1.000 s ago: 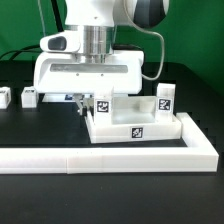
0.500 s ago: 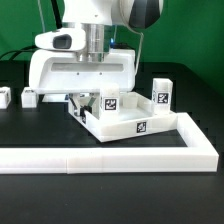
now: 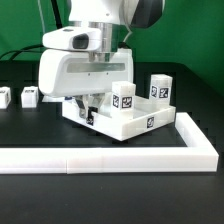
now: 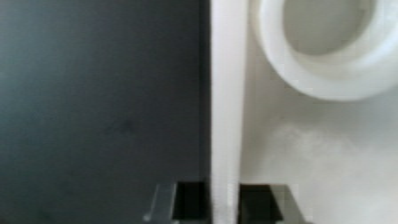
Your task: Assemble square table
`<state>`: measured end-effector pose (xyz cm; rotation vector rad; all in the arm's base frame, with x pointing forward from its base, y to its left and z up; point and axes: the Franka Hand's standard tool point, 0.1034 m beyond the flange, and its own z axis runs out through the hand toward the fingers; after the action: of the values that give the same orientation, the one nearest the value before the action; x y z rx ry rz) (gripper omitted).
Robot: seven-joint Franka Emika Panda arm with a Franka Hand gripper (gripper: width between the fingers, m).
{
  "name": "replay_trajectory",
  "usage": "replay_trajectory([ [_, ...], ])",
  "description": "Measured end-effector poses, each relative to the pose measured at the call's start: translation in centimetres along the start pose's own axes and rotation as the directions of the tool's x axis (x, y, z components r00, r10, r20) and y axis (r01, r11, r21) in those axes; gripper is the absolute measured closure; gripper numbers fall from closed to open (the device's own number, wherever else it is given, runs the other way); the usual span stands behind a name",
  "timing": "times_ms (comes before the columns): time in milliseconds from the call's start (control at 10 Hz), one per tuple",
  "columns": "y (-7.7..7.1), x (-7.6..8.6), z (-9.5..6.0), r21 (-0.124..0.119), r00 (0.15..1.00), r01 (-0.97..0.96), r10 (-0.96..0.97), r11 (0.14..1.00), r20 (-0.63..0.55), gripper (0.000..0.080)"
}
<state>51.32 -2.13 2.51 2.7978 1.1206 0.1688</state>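
The white square table slab (image 3: 125, 122) lies on the black table inside the corner of the L-shaped rail, turned at an angle. Two tagged white leg blocks (image 3: 123, 98) (image 3: 160, 88) stand upright on it. My gripper (image 3: 88, 108) is shut on the slab's edge at the exterior view's left. In the wrist view the slab's thin edge (image 4: 226, 120) runs between my dark fingertips (image 4: 187, 203), with my gripper (image 4: 228, 200) closed on it. A round corner socket (image 4: 338, 45) shows beside the edge.
Two loose white leg blocks (image 3: 31, 97) (image 3: 3, 97) sit at the exterior view's left. The long white L-shaped rail (image 3: 100, 157) runs along the front and turns back at the exterior view's right (image 3: 192, 133). A green wall stands behind.
My gripper has turned, and the slab with its two leg blocks has rotated with it, so one corner now points to the front.
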Motion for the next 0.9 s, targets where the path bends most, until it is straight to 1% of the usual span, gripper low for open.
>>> replay_trajectory([
  [100,0.1,0.0,0.0,-0.001,0.998,0.061,-0.061,0.998,0.002,0.0735],
  [200,0.1,-0.1,0.0,-0.002,0.997,0.077,-0.077,0.997,0.002,0.0735],
  [400,0.2,0.0,0.0,-0.005,0.978,0.208,-0.208,0.978,0.005,0.0735],
  [500,0.0,0.9,-0.2,-0.01,0.965,0.261,-0.261,0.965,0.0,0.0735],
  [700,-0.1,3.2,-0.5,0.002,0.961,0.277,-0.277,0.961,-0.008,0.0735],
  [900,0.0,4.9,-0.2,0.004,0.94,0.342,-0.342,0.94,-0.01,0.0735],
])
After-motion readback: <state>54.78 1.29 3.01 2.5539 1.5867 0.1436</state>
